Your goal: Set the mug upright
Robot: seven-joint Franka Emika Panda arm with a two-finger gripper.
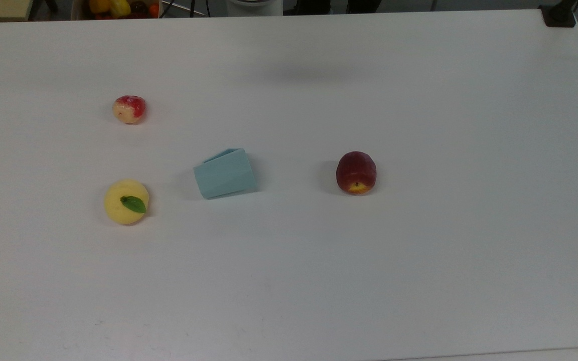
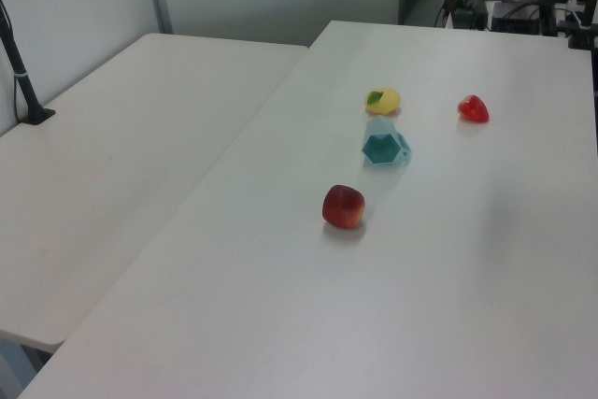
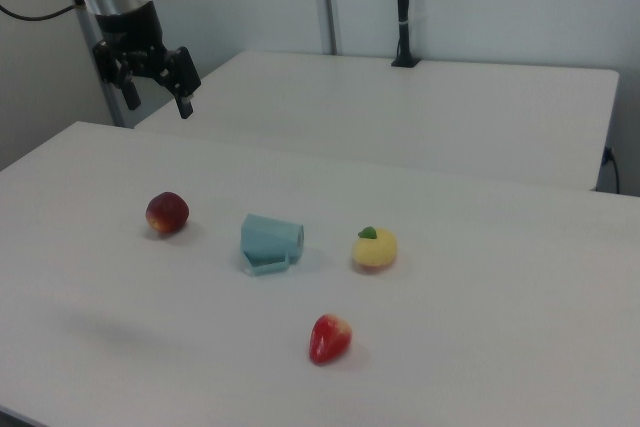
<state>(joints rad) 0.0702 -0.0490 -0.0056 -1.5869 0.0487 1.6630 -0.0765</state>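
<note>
1. Top view, left to right: red-yellow fruit [image 1: 129, 109] at the back, yellow fruit with green leaf [image 1: 126, 201] nearer front, mug [image 1: 225, 173] mid-table, dark red apple [image 1: 355, 172] on the top view's right
2. Mug lies on its side on the white table [image 1: 419, 276], between yellow fruit and apple, touching neither
3. Mug long axis runs roughly left-right in the top view: narrow end toward the yellow fruit, wide end toward the apple
4. Gripper [image 3: 157, 87] high above the table on the right view's left, well apart from the mug, fingers spread, holding nothing
</note>
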